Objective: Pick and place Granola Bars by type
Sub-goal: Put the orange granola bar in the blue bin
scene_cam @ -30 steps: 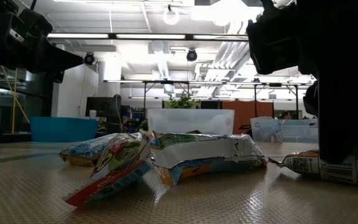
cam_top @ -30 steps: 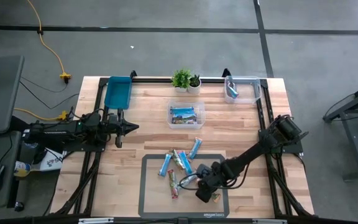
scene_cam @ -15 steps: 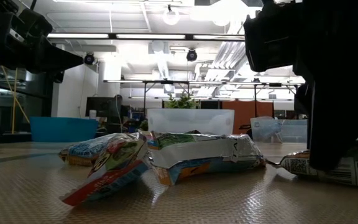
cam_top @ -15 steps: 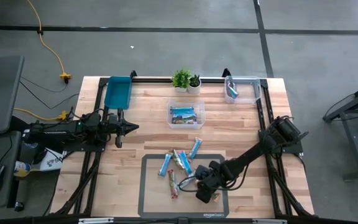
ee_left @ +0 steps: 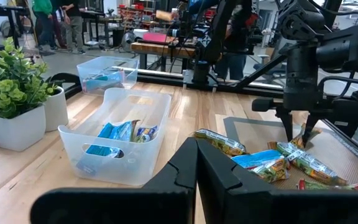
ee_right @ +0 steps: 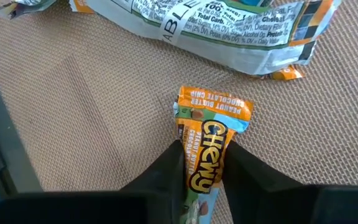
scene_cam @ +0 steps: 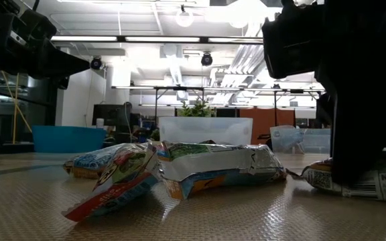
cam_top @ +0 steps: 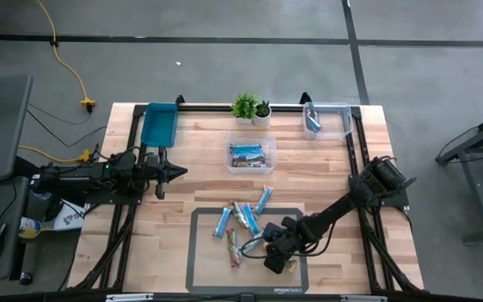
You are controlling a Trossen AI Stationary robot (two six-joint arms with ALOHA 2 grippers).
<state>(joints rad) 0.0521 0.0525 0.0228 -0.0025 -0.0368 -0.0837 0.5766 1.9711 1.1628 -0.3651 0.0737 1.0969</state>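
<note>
Orange bar (ee_right: pixel 211 138) on grey mat (cam_top: pixel 204 273), at mat's 5 o'clock; right gripper (ee_right: pixel 204 163) fingers closed against both its sides. White-wrapped bar (ee_right: pixel 197 25) just beyond it. Loose bars (cam_top: pixel 243 221) heaped at mat's 12 o'clock, apart from grip. Clear bin (cam_top: pixel 252 156) with bars at table centre; second clear bin (cam_top: pixel 326 121) at 1 o'clock, blue tray (cam_top: pixel 158 123) at 11, plants (cam_top: pixel 250 108) at 12. Left gripper (cam_top: pixel 174 173) fingers shut, empty, at 9 o'clock. Wooden table (cam_top: pixel 199 180), concrete floor, workshop behind.

Grey concrete floor (cam_top: pixel 225 67) surrounds the wooden table (cam_top: pixel 199 180). A yellow cable (cam_top: pixel 67 71) trails left of it. Ceiling strip lights (scene_cam: pixel 122 39) glow behind.
</note>
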